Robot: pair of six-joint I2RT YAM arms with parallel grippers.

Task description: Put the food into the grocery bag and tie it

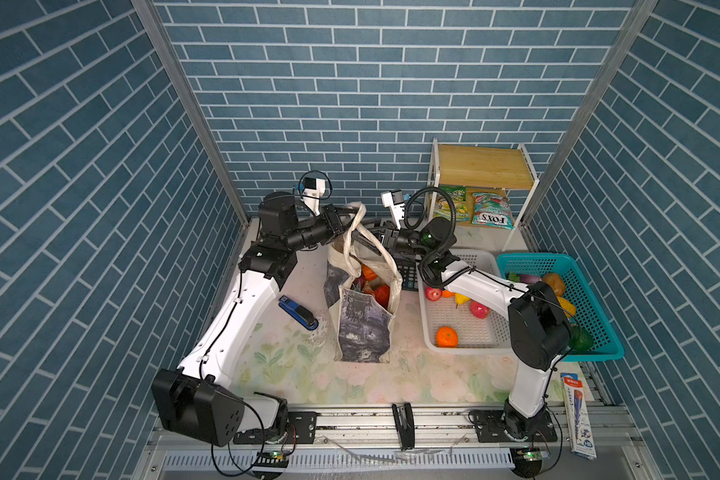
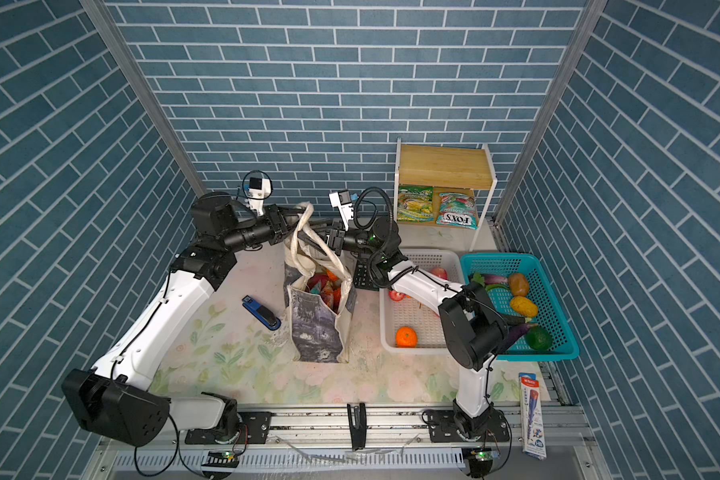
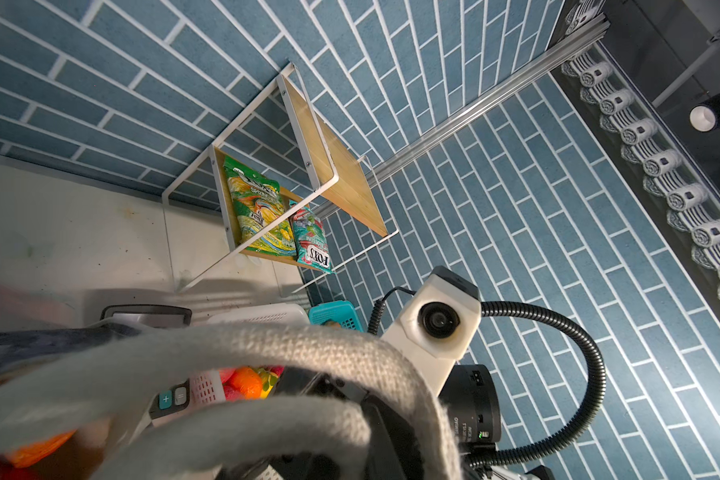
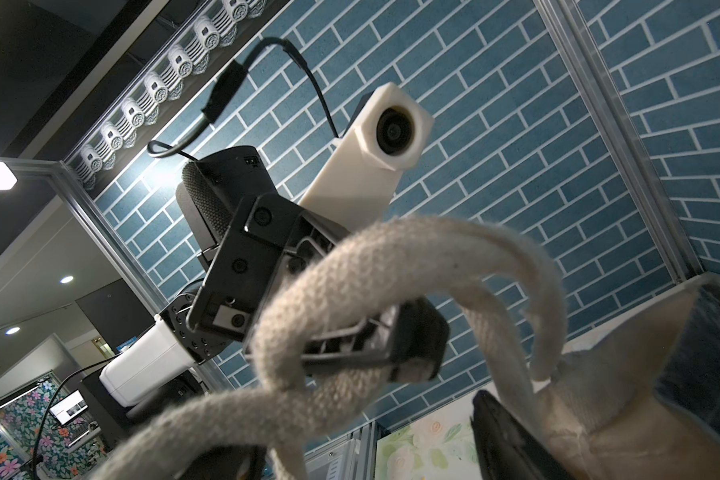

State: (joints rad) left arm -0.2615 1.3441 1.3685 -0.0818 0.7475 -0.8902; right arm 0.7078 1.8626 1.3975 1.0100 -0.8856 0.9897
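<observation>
Bag (image 1: 364, 328) looks floppy, weighted by food (image 1: 381, 293) — grab by handles (image 4: 350, 270). Left jaws clenched on one; right jaws released.

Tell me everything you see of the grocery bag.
The grocery bag is a cream canvas tote with a grey-purple painterly panel. It stands upright and open on the floral table, between the arms. Red and orange food shows inside. Its long woven handles are raised, crossed and looped over the shut left gripper. The right gripper, open, sits at them. A black calculator lies right beside the bag.
</observation>
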